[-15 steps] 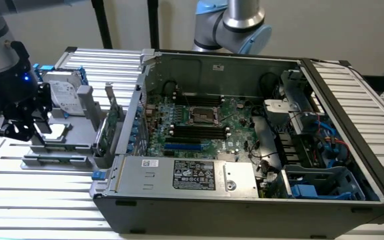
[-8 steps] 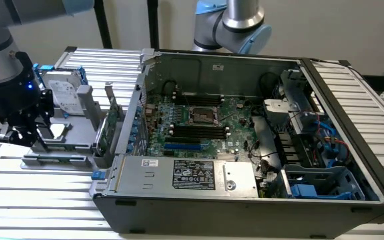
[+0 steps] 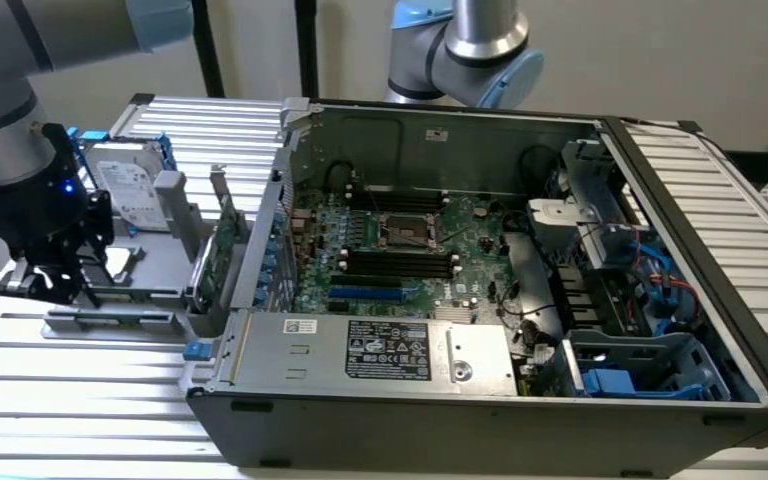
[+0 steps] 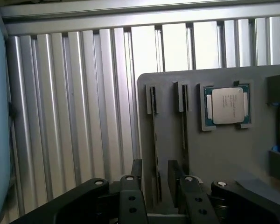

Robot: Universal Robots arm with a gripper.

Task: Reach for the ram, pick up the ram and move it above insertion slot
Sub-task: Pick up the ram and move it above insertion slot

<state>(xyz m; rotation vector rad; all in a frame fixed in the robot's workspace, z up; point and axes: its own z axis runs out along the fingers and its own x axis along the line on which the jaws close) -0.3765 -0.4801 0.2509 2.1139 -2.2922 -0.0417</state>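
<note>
Ribbed aluminium tabletop (image 3: 91,400) ran around the gray fixture tray (image 4: 214,154), with almost no room between the tray's edge and the open computer case (image 3: 491,400). The ram (image 4: 155,135) stood on edge in a tray slot, its long axis parallel to the table's ribs and to a second stick (image 4: 184,126) just beside it. The gripper (image 4: 155,175) hung over one end of the ram, jaws apart on either side of it. A processor chip (image 4: 226,106) lay near.

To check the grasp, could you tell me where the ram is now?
The ram stands on edge in the grey holder on the exterior view's left, outside the computer case; in the wrist view it lies between the fingers of the open gripper.
</note>
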